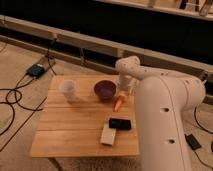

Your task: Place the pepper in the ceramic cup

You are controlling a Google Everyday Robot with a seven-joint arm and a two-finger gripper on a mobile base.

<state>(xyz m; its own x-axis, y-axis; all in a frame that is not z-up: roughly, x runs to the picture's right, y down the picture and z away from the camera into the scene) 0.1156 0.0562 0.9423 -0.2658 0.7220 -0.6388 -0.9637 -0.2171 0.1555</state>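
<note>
The orange pepper (119, 104) lies on the wooden table (75, 130) near its right edge, just right of the dark purple bowl (105, 90). My gripper (125, 91) points down from the white arm, directly over the pepper's upper end and very close to it. I cannot tell whether it touches the pepper. The pale ceramic cup (68, 90) stands upright at the table's back left, on the far side of the bowl from the pepper.
A black rectangular device (120, 123) and a pale flat block (108, 135) lie at the table's front right. The large white arm body (165, 125) fills the right side. Cables and a small box (36, 70) lie on the floor at left.
</note>
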